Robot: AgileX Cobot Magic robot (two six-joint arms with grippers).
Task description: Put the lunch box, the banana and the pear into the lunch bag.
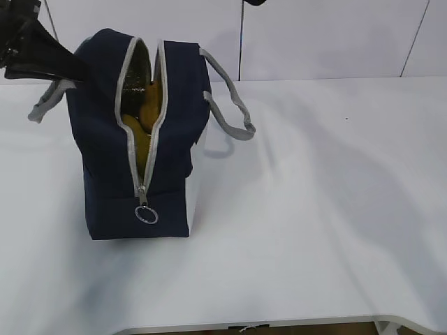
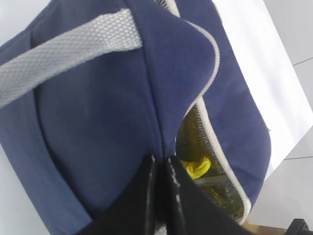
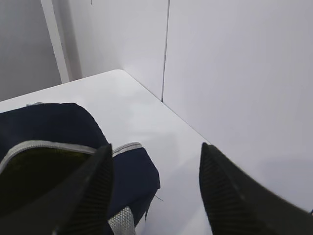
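Nearest the exterior camera is bare white surface (image 1: pixel 314 230); no loose fruit or box is visible on it, so my read is the loading is mostly or fully done.

The lunch bag (image 1: pixel 105 167) stands upright on the left part of the surface, zipper open from the top down to the metal ring pull (image 1: pixel 146 215) low on the front. Grey handles hang off both sides.

Contents through the gap: yellow shapes, probably the banana (image 1: pixel 143 115), sitting mid to upper opening against the silver-green lining. Cannot separate the pear from the banana in this view. The left wrist view shows a bright yellow-green tip (image 2: pixel 196 167) low in the opening, likely a banana end, with something pale and flat just under it that may be the lunch box lid; too hidden to confirm. So the pear and lunch box are not verified, only judged inside since nothing is left outside.

Left gripper (image 2: pixel 160 169): fingers pressed together, pinching the navy fabric edge beside the zipper at the far top of the bag, holding the mouth open.

Right gripper (image 3: pixel 154 191): fingers spread wide, empty, hovering above the far end of the bag, touching nothing.

Left to do, by my judgement: release the fabric, possibly close the zipper.
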